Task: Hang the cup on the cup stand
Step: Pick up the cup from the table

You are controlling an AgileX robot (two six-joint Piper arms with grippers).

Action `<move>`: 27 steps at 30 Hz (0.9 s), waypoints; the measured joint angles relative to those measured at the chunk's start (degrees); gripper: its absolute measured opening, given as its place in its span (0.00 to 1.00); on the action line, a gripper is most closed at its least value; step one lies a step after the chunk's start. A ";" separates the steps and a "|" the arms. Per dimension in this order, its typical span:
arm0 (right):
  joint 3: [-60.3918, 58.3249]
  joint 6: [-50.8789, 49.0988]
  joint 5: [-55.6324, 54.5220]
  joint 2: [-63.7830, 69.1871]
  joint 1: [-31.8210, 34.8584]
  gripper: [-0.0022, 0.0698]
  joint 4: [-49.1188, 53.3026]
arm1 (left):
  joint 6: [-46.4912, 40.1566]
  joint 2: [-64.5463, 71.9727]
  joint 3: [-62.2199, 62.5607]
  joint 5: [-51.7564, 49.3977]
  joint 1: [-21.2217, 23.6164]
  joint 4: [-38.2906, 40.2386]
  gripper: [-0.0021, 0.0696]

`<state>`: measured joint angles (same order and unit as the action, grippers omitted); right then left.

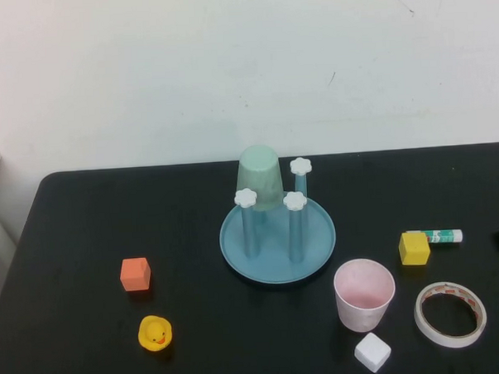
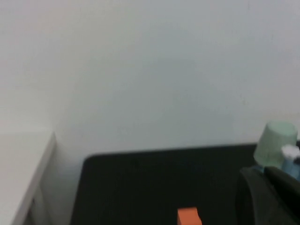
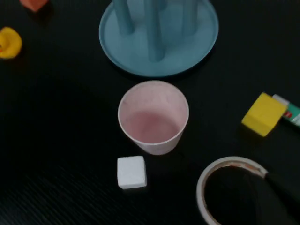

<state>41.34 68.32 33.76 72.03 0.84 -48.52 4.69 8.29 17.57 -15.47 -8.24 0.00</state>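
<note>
The pale pink cup [image 1: 364,294] stands upright, mouth up, on the black table in front of and to the right of the cup stand [image 1: 276,235]. It also shows in the right wrist view [image 3: 153,117]. The stand is a light-blue round tray with blue posts topped by white flower knobs; a mint green cup [image 1: 260,178] hangs upside down on a back post. My right gripper [image 3: 274,192] is a dark shape over the tape roll, right of the pink cup and apart from it. My left gripper [image 2: 267,187] is out of frame in the high view.
An orange cube [image 1: 135,274] and a yellow duck [image 1: 155,333] lie left of the stand. A white cube [image 1: 372,351] sits just in front of the pink cup. A tape roll [image 1: 450,313], a yellow cube [image 1: 414,248] and a glue stick [image 1: 438,237] lie to the right.
</note>
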 joint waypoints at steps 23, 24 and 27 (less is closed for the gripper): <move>28.58 1.24 -4.86 42.76 -17.16 0.62 9.42 | -18.10 21.08 -1.39 -1.44 0.00 35.45 0.03; 29.10 1.24 -4.86 44.04 -17.16 0.63 9.42 | -18.40 21.08 -1.39 -1.09 0.00 36.84 0.03; 30.15 1.24 -5.28 47.40 -17.16 0.62 9.95 | -19.64 21.08 -1.39 0.34 0.00 40.75 0.03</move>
<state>71.49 69.56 28.49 119.44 -16.32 -38.57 -14.95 29.38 16.18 -15.12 -8.24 40.75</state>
